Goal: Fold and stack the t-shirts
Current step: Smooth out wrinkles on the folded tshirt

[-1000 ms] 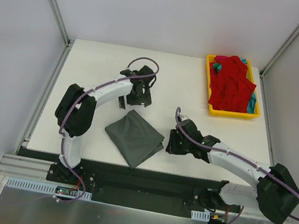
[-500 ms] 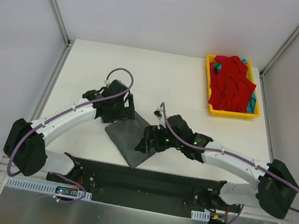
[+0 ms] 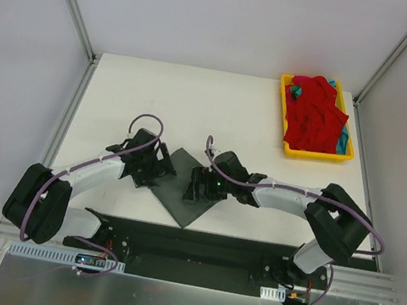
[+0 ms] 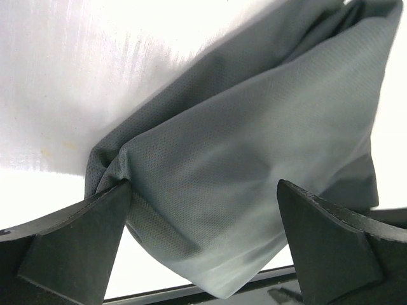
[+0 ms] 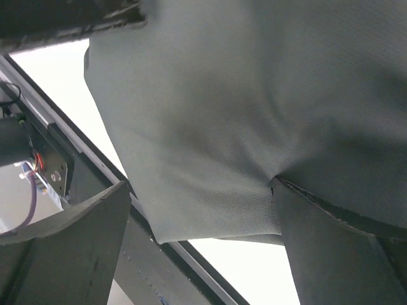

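Arms from both sides crowd the near middle of the white table point(image 3: 218, 109), and their dark wrists hide much of what lies between them. Far off at the table's right rear corner sits a yellow plastic tray point(image 3: 283, 95), well apart from the arms. It holds a crumpled red t-shirt point(image 3: 314, 117), with bits of a teal t-shirt point(image 3: 297, 92) peeping out at the tray's edges.

The charcoal grey t-shirt point(image 3: 180, 193) lies near the table's front edge, folded into a compact diamond with one corner pointing at the arm bases. From above, the left gripper point(image 3: 156, 170) covers its left corner and the right gripper point(image 3: 197, 186) its right side, so only a middle strip and the near corner show.

Both wrist views are filled with fine-knit grey cloth. The left gripper point(image 4: 205, 187) stands spread wide, the folded bundle between its fingers — one fingertip touches the soft rounded fold where the layers turn. The right gripper point(image 5: 198, 187) is likewise spread, cloth across the gap, one fingertip dimpling the fabric into a small crease. The layers look smooth with few wrinkles.
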You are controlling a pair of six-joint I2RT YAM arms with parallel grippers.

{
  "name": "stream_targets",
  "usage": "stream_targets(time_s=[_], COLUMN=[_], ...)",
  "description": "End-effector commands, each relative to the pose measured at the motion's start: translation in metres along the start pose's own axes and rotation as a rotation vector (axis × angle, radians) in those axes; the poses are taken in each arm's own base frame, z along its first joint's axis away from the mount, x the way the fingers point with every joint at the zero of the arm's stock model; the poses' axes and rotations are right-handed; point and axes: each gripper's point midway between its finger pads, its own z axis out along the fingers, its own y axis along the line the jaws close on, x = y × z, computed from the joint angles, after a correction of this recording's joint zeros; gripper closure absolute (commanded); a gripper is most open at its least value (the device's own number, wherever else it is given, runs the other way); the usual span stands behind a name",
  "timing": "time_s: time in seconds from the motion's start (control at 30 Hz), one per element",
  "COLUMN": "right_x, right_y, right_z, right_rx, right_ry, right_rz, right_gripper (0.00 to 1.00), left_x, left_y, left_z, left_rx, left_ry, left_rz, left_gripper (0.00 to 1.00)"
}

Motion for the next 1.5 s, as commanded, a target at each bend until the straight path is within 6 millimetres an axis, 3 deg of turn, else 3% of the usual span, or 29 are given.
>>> stream_targets(time_s=[0.0, 0.17, 0.37, 0.47, 0.6, 0.8, 0.9, 1.03, 1.13, 1.23, 1.47], right_x=[0.017, 0.005, -0.045, -0.065, -0.085, -0.098, -0.093, -0.084, -0.074, -0.063, -0.038], right_y=[-0.054, -0.086, -0.095, -0.088, -0.064, -0.049, -0.045, -0.065, -0.074, -0.078, -0.093], right_z=[0.005, -0.01, -0.017, -0.024, -0.044, -0.097, -0.12, -0.156, -0.182, -0.194, -0.193], right_rx=[0.139, 0.25, 0.262, 0.259, 0.222, 0.265, 0.257, 0.351, 0.381, 0.369, 0.388], right_ry=[0.05, 0.066, 0.045, 0.052, 0.006, -0.197, -0.299, -0.46, -0.564, -0.614, -0.595], right_rz=[0.033, -0.014, -0.129, -0.209, -0.251, -0.136, -0.068, 0.041, 0.108, 0.107, 0.128], right_gripper=[0.04, 0.04, 0.04, 0.04, 0.04, 0.04, 0.04, 0.04, 0.04, 0.04, 0.04], left_x=[0.032, 0.058, 0.075, 0.067, 0.048, 0.012, -0.007, -0.019, -0.021, -0.015, 0.006], left_y=[0.026, 0.028, 0.017, 0.012, 0.003, -0.001, -0.002, -0.013, -0.013, -0.014, -0.015], left_z=[0.005, -0.012, -0.035, -0.046, -0.061, -0.074, -0.071, -0.061, -0.043, -0.024, 0.015], left_rx=[-0.01, 0.073, 0.114, 0.125, 0.143, 0.073, 0.015, -0.03, -0.099, -0.144, -0.203], left_ry=[0.071, 0.112, 0.12, 0.081, -0.01, -0.162, -0.222, -0.208, -0.17, -0.099, 0.067], left_rz=[-0.099, -0.113, 0.001, 0.044, 0.089, 0.129, 0.14, 0.167, 0.173, 0.188, 0.218], left_gripper=[0.01, 0.01, 0.01, 0.01, 0.01, 0.01, 0.01, 0.02, 0.13, 0.2, 0.42])
